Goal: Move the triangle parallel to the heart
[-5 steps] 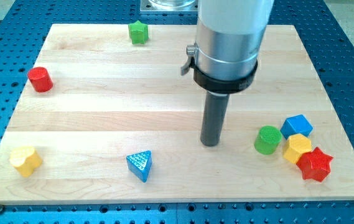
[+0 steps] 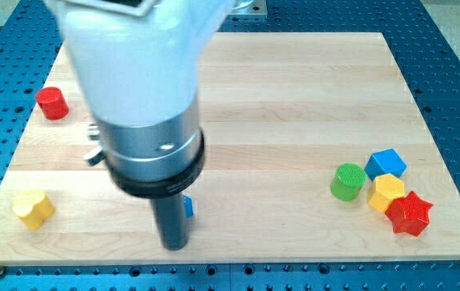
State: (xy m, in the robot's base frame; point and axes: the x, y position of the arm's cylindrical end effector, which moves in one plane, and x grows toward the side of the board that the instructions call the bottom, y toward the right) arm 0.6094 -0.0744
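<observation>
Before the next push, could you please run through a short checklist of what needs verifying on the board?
1. My tip in view: ok, near the view's bottom, left of centre.
2. Blue triangle located: not ok, only a sliver shows just right of the rod; the rest is hidden.
3. Tip touching the triangle: cannot tell, the rod covers the contact.
4. Yellow heart in view: ok, at the view's bottom left, apart from the tip.
5. Triangle level with the heart: cannot tell while it is hidden.
6. Other blocks clear of the tip: ok, the red cylinder sits at the upper left and the green cylinder far right.
</observation>
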